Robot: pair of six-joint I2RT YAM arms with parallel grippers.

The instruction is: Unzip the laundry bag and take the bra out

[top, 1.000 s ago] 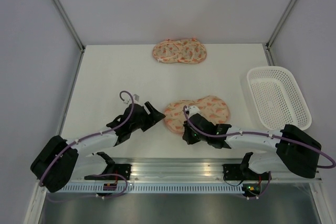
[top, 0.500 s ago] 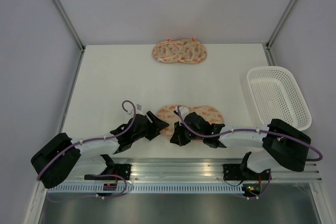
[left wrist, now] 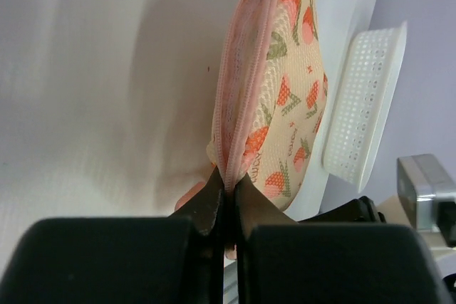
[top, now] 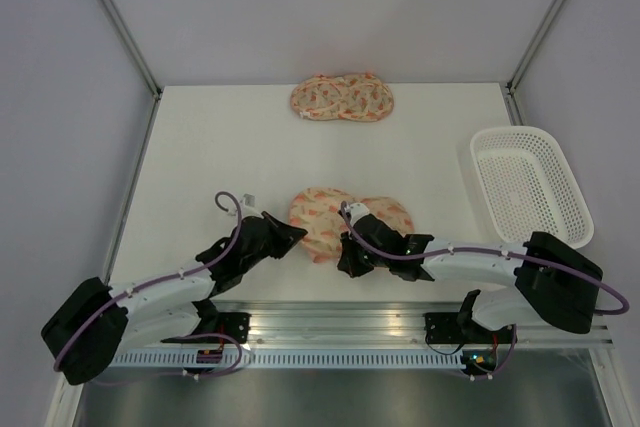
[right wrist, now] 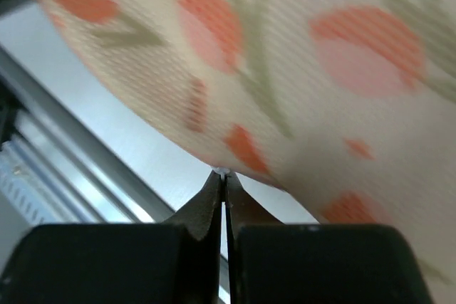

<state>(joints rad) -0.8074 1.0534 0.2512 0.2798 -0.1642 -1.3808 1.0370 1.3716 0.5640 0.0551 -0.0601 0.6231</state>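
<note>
White table (top: 200,147) inside pale grey walls, with a shiny metal rail (top: 330,322) along the near edge. Bolted there, two long white and black arms, the left arm (top: 150,292) and the right arm (top: 480,262), both bent in toward the middle of the table. Over on the right side, a white plastic basket (top: 530,187) full of little holes, well apart from the other things. At the far side, a paler printed pouch (top: 342,99), lying flat and alone. Near the front, between the two arms, the laundry bag (top: 335,217), pink-orange with little strawberry shapes, two round bumps side by side. In the left wrist view, pink zip trim (left wrist: 239,69) running along the bag's edge straight down to the black fingertips, zip shut along the part in view. Squeezed tight on that trim at the bag's left end, the left gripper (left wrist: 226,189), tips pressed together with the trim between them. Squeezed tight too, the right gripper (right wrist: 223,176), down at the bag's near edge by its middle, tips closed on a tiny pale bit (right wrist: 223,171) right against the printed cloth. Too small to tell what that bit is.
</note>
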